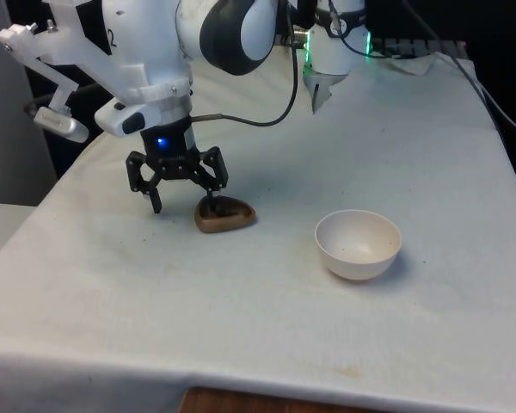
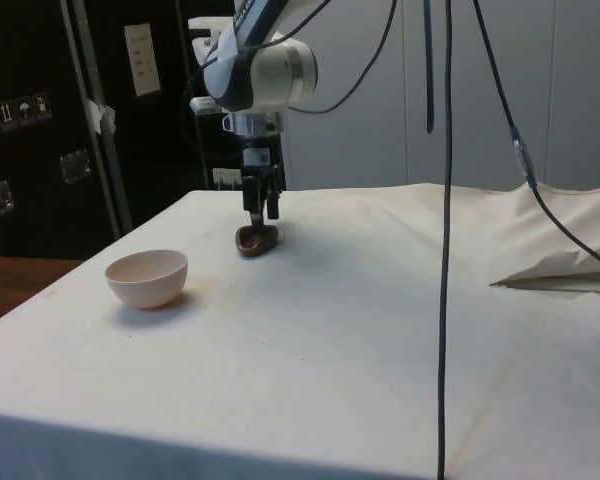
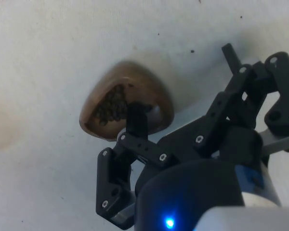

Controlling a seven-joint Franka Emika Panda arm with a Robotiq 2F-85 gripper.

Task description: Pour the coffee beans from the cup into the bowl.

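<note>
A low brown cup (image 1: 227,216) stands on the white cloth, and dark coffee beans (image 3: 110,107) lie inside it. My gripper (image 1: 184,207) is open and down at the cup. One finger (image 3: 135,117) reaches in over the rim while the other finger (image 3: 229,52) stands outside, over bare cloth on the front view's left. From the side, the gripper (image 2: 261,213) hangs just above the cup (image 2: 257,240). The white bowl (image 1: 359,258) sits empty to the front view's right of the cup, a hand's width away; it is also in the side view (image 2: 147,285).
A crumpled fold of cloth (image 1: 413,62) lies at the far right corner in the front view. A black cable (image 2: 446,250) hangs down close to the side camera. The table's near edge (image 1: 241,383) runs in front of the bowl.
</note>
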